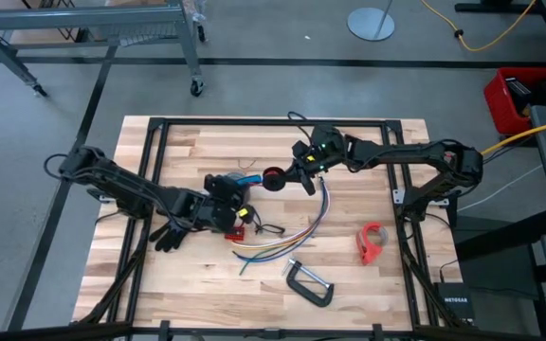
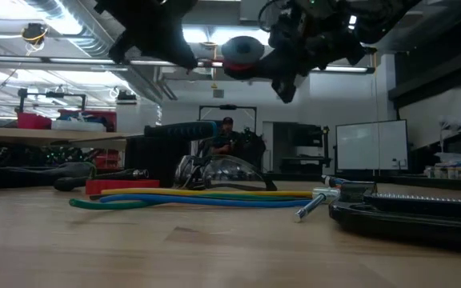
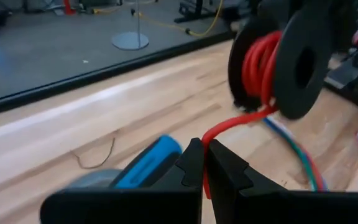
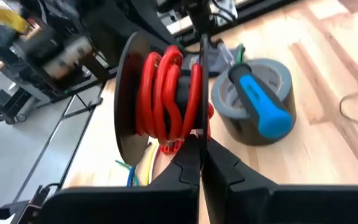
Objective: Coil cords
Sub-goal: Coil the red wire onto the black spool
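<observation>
So the red cord is mostly wound on its black spool, held up above the table by the right gripper, jaws clamped on the flange. The left gripper pinches the loose red tail, and the colored wire bundle lies uncoiled on the table (plenty left, I'd say).

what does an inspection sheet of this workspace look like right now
surface: wooden table, black frame
job's things: red cord wound on black spool, held up; coloured strands loose
clutter: grey tape roll, blue-handled tool, C-clamp, red tape dispenser
grippers: left gripper shut on red cord; right gripper shut on spool flange
cables: thick yellow cable on floor
surroundings: person beyond table
</observation>
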